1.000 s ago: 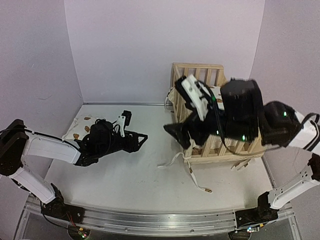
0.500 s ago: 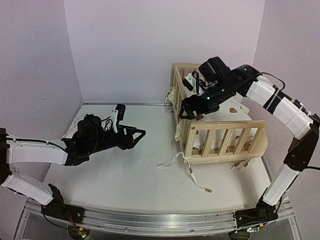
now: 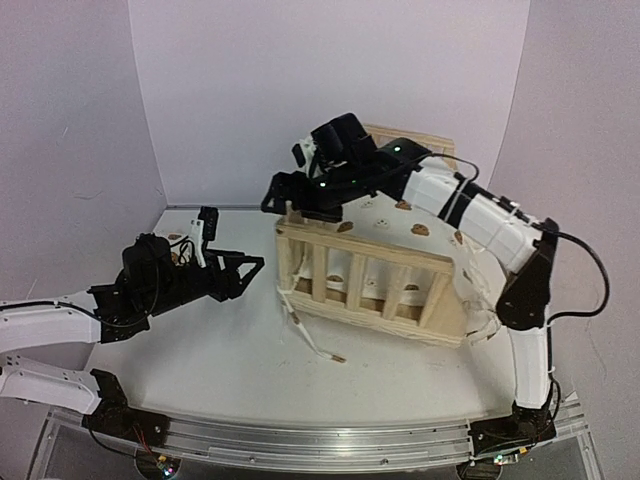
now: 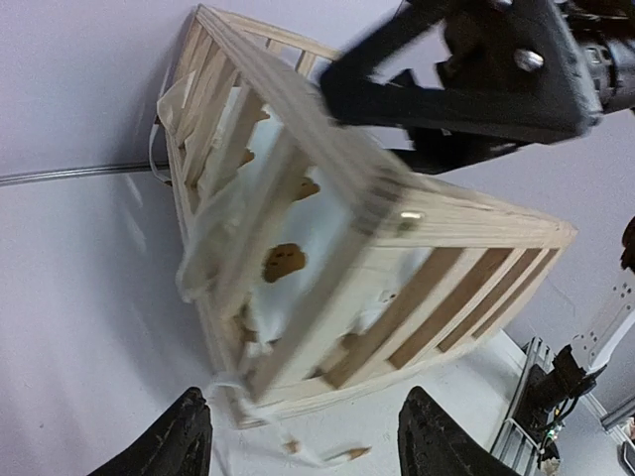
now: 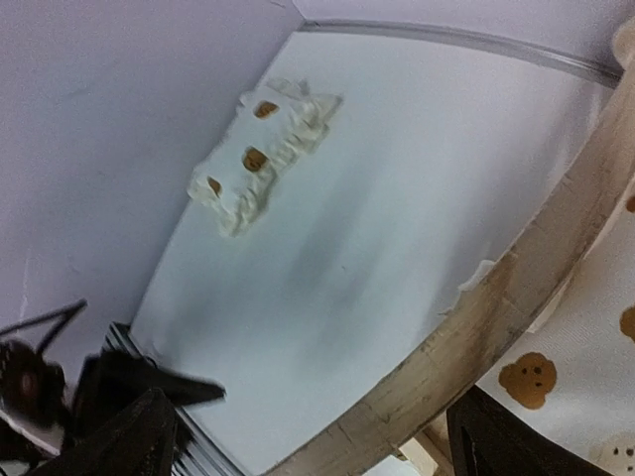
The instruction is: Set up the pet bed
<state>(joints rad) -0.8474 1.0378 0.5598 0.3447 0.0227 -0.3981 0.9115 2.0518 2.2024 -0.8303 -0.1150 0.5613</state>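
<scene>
The pet bed's pine frame (image 3: 365,258) stands turned at the table's middle, with the cream bear-print cushion (image 3: 402,214) inside it and a tie (image 3: 312,338) trailing off its near left corner. My right gripper (image 3: 283,200) is open at the frame's near left corner; in the right wrist view the top rail (image 5: 496,317) runs between its fingers (image 5: 134,436). My left gripper (image 3: 252,275) is open and empty, just left of the frame and pointing at it (image 4: 437,213). The small pillow (image 5: 260,149) lies at the far left, mostly behind the left arm in the top view.
Purple walls close the table at the back and both sides. An aluminium rail (image 3: 300,440) runs along the near edge by the arm bases. Bare table (image 3: 230,370) lies in front of the bed.
My right arm has swung left, and the bed frame has slid and turned from the right side to the table's middle. The left arm has drawn back slightly to the left.
</scene>
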